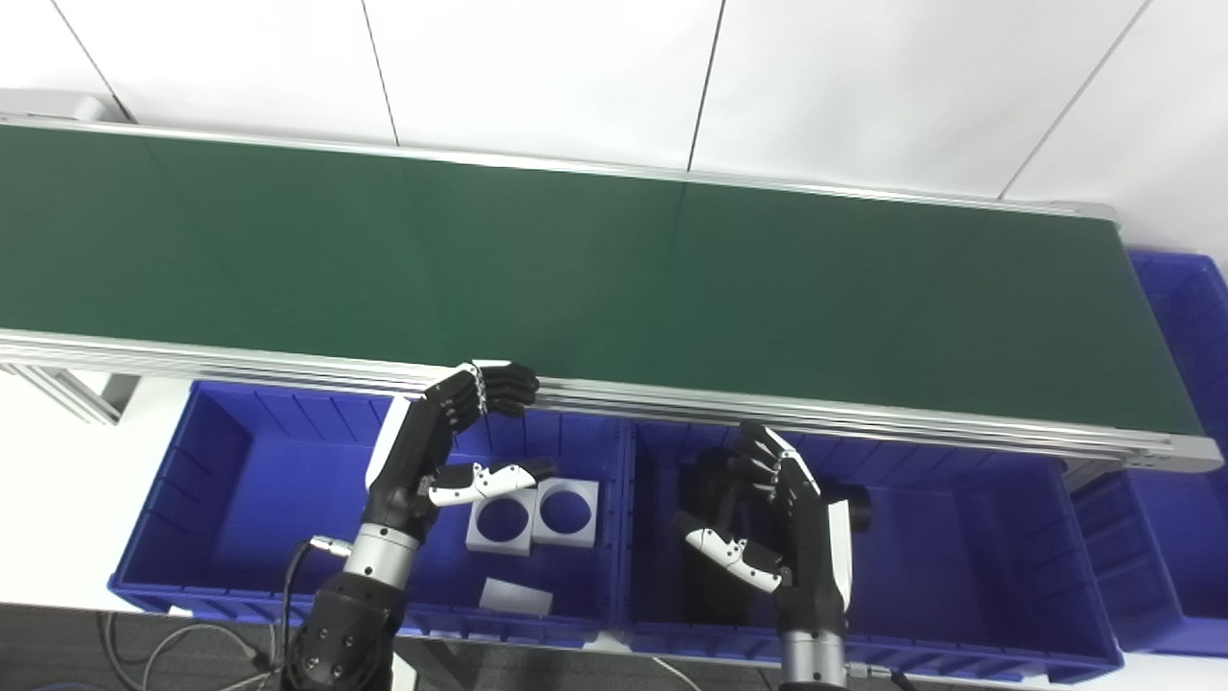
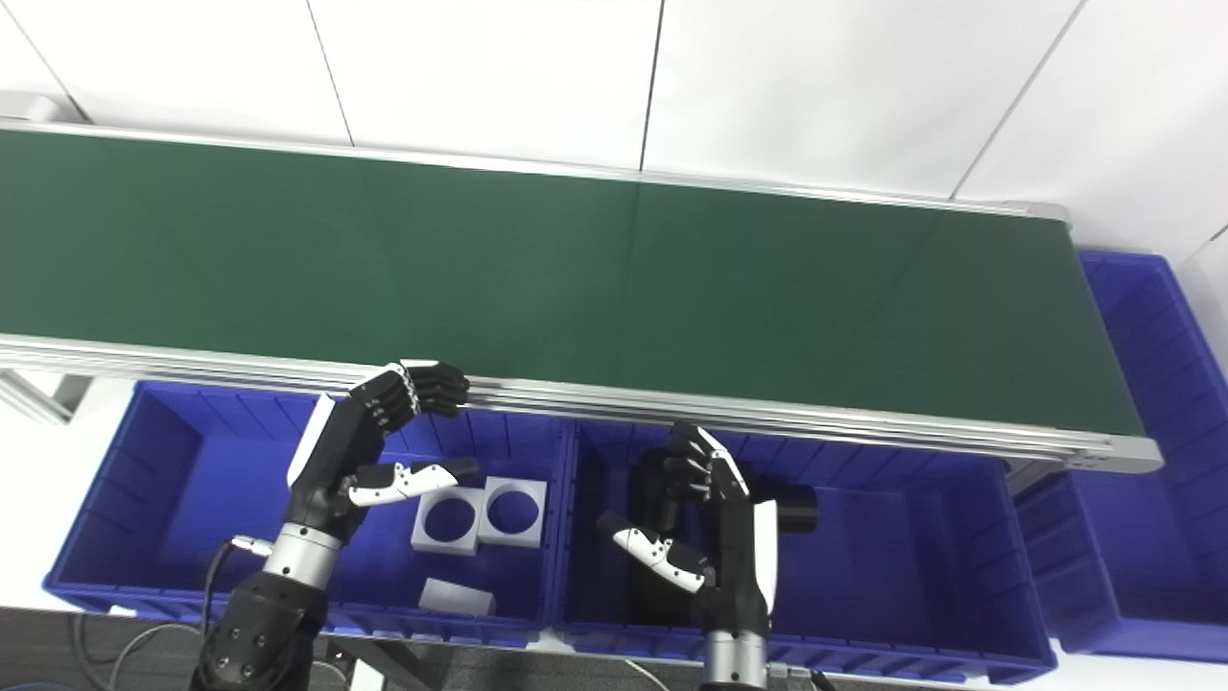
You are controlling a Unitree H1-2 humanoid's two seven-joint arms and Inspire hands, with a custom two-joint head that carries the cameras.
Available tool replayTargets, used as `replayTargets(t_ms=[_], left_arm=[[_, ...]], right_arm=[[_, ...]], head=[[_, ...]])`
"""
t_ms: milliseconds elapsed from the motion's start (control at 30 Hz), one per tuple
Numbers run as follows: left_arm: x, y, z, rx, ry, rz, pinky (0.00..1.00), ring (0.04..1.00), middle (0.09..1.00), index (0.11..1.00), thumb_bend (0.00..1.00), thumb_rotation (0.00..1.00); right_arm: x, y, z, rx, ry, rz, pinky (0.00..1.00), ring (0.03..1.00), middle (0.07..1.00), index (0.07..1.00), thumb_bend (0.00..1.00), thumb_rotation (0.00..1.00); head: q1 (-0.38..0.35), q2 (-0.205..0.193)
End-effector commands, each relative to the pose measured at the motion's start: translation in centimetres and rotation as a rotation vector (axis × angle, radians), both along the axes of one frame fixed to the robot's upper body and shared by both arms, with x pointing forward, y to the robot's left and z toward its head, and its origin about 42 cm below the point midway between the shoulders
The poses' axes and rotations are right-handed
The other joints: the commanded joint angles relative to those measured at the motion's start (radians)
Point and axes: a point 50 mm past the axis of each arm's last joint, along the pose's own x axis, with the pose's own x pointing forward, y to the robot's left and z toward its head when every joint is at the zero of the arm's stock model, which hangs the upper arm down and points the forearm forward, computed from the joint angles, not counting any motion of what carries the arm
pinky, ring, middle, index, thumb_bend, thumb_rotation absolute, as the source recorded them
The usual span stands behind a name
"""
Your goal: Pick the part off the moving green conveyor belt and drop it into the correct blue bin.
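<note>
The green conveyor belt (image 1: 595,278) runs across the view with no part on it. My left hand (image 1: 446,437) hovers partly closed over the left blue bin (image 1: 221,480), its curled fingers near the belt's front rail, holding nothing. Partly closed too, my right hand (image 1: 782,518) hangs above the middle blue bin (image 1: 969,557), palm facing left. In the left bin lie grey square parts with round holes (image 1: 532,513) and a flat grey piece (image 1: 515,596). Black cylindrical parts (image 1: 715,480) lie in the middle bin, partly hidden behind my right hand.
A third blue bin (image 1: 1185,461) stands at the right end of the belt. The aluminium rail (image 1: 863,417) edges the belt's front. A white wall rises behind. Cables (image 1: 173,653) lie on the floor at lower left.
</note>
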Motion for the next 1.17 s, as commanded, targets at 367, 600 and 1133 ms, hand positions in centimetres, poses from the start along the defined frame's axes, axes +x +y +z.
replayTargets(t_ms=[367, 600, 1133], left_arm=[[0.3, -0.3, -0.7, 0.010, 0.039, 0.028, 0.60, 0.640, 0.678, 0.674, 0.74, 0.00], [0.4, -0.4, -2.4, -0.038, 0.070, -0.052, 0.68, 0.676, 0.702, 0.696, 0.73, 0.00], [0.1, -0.5, -3.2, -0.039, 0.092, -0.035, 0.72, 0.691, 0.708, 0.699, 0.72, 0.00]], right_arm=[[-0.2, -0.4, -0.8, -0.036, -0.042, 0.001, 0.59, 0.714, 0.779, 0.793, 0.66, 0.00], [-0.3, -1.0, -1.3, -0.067, -0.046, -0.029, 0.60, 0.706, 0.769, 0.793, 0.65, 0.00], [-0.4, -1.2, -1.5, -0.070, -0.066, -0.069, 0.59, 0.703, 0.778, 0.784, 0.66, 0.05]], head=[[0.042, -0.102], [0.056, -0.123], [0.060, -0.088]])
